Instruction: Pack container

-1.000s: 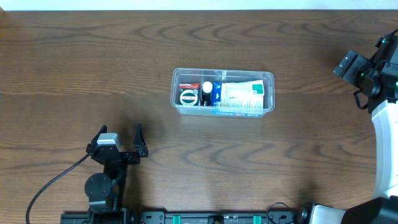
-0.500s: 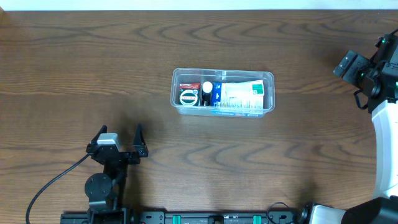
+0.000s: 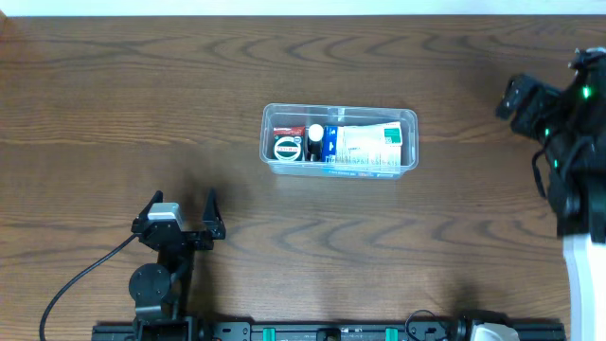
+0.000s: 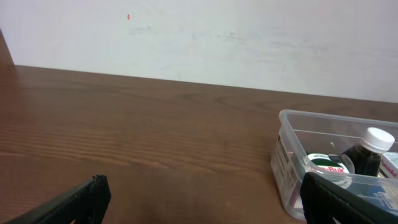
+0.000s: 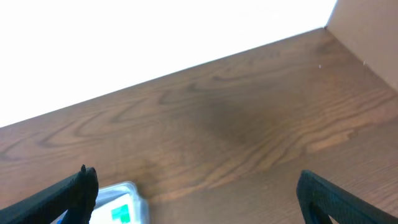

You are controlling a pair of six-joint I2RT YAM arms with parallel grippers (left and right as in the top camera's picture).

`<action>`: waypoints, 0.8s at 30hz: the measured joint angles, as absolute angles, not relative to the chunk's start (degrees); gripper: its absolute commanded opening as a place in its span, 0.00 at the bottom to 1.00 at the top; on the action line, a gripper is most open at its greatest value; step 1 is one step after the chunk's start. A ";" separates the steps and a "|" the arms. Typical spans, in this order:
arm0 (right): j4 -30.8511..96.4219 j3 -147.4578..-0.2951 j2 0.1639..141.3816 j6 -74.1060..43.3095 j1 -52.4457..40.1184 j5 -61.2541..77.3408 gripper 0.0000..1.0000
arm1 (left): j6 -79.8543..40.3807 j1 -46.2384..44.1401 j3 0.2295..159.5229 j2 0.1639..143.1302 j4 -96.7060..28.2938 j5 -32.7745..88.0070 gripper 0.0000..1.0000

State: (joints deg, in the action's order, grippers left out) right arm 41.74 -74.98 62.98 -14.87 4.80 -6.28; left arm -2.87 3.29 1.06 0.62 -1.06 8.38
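Our container (image 3: 339, 140) sits in the middle of the table (image 3: 114, 95), holding a bottle (image 3: 314, 139), a round tin (image 3: 286, 149) and a white-green packet (image 3: 369, 144), with nothing loose around it. The left gripper (image 3: 182, 203) and right gripper (image 5: 196, 190) are both spread wide and empty, well apart from it. We reckon parking is what's left, so we go out high and don't clip the rim.

Right end effector (image 3: 516, 97) shifted slightly left, right arm (image 3: 579, 180) re-posed, dark links reaching lower in frame.
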 measured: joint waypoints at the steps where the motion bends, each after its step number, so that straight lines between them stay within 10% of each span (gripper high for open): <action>1: 42.57 -74.98 61.36 -14.63 4.16 -6.35 0.99 | -2.87 3.29 1.06 0.62 -1.08 8.38 0.98; 24: 11.25 -32.16 20.25 0.32 1.45 4.58 0.99 | -2.87 3.29 1.10 0.62 -1.13 8.38 0.98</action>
